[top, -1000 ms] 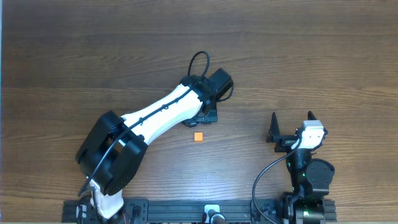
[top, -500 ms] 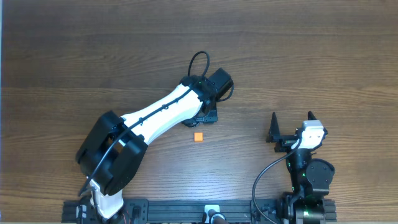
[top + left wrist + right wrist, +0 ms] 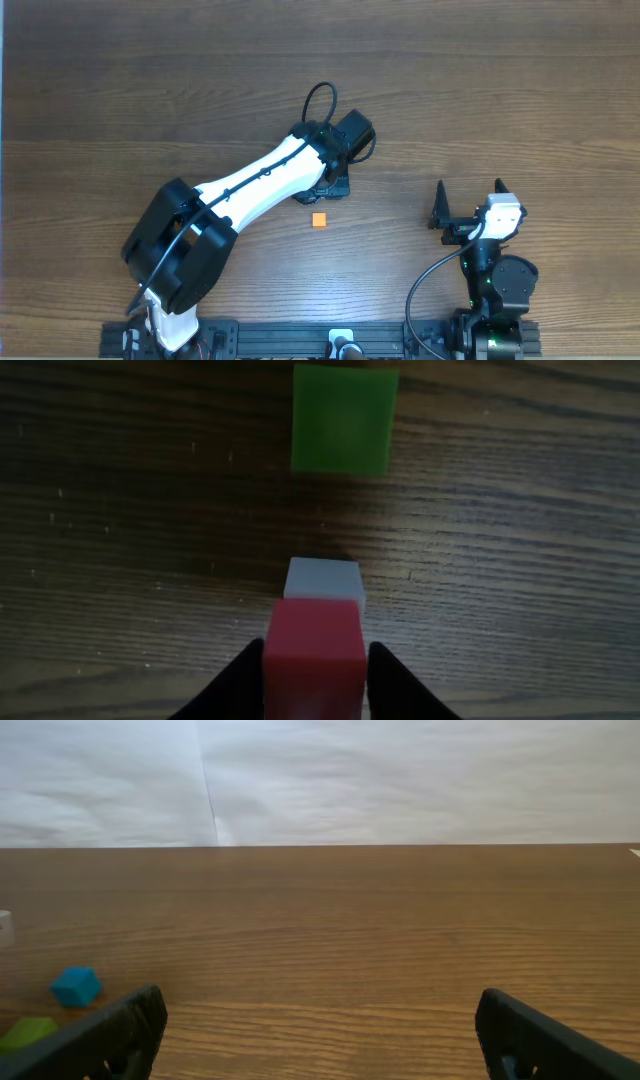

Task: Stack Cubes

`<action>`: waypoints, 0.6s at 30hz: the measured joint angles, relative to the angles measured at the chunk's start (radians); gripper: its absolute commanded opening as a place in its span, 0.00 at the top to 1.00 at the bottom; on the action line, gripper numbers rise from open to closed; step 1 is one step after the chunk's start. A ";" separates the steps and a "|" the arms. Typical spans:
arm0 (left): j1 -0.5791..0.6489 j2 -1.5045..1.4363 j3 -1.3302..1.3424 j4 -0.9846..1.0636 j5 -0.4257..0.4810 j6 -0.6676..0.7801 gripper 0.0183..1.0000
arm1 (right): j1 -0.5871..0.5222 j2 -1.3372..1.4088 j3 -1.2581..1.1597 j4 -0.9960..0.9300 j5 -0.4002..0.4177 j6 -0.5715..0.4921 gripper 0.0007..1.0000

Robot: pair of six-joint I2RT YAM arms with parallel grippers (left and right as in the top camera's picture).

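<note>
Over the white plastic cube [image 3: 322,578], my left jaws are loosened around the red plastic cube [image 3: 313,660]; the green plastic cube [image 3: 343,418] lies unstacked, right jaws spread empty.

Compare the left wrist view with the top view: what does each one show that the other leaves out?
Left wrist view adds: a red cube loose in the left gripper, a white cube just past it, and a green cube farther off, apart from both.
Top view adds: an orange cube lying alone near the middle, and the right gripper, open, off to the right of it.
Shared: the wooden table and the left gripper.
</note>
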 measured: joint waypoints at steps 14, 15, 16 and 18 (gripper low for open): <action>0.000 0.000 0.000 0.006 -0.003 0.000 0.71 | 0.000 0.000 0.000 0.000 0.000 0.000 0.01; 0.000 0.000 0.000 0.006 -0.003 0.000 0.71 | 0.000 0.000 0.000 0.000 0.000 -0.001 0.01; 0.000 0.000 0.000 0.006 -0.003 0.000 0.71 | 0.000 0.000 0.000 0.000 0.000 0.000 0.01; 0.000 0.000 0.000 0.006 -0.003 0.000 0.71 | 0.000 0.000 0.000 0.000 0.000 0.000 0.01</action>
